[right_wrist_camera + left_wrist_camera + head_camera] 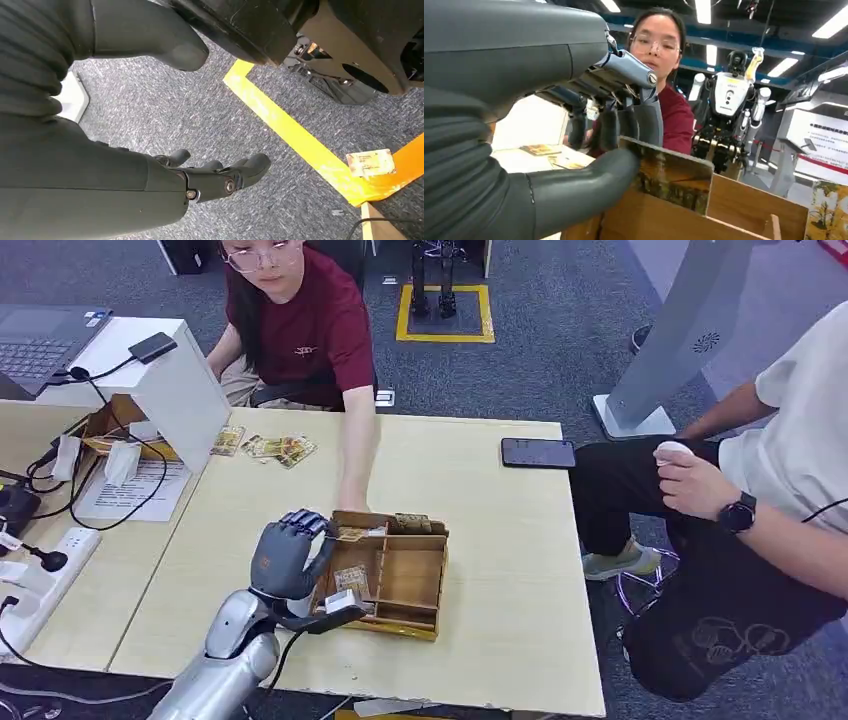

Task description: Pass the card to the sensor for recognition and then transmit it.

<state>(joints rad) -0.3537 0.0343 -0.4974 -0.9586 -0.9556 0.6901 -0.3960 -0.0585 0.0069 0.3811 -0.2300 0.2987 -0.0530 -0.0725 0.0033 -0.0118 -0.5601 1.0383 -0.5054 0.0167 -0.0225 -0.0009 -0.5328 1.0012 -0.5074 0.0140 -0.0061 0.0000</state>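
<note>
The left hand pinches a card between thumb and fingers at the far-left corner of the wooden box; the right hand hangs open over the floor. That edge grip looks thin, so the card could twist or slip against the box wall. Farther off, the person's hand rests at the box, risking a bump on the way to the white sensor stand.
</note>
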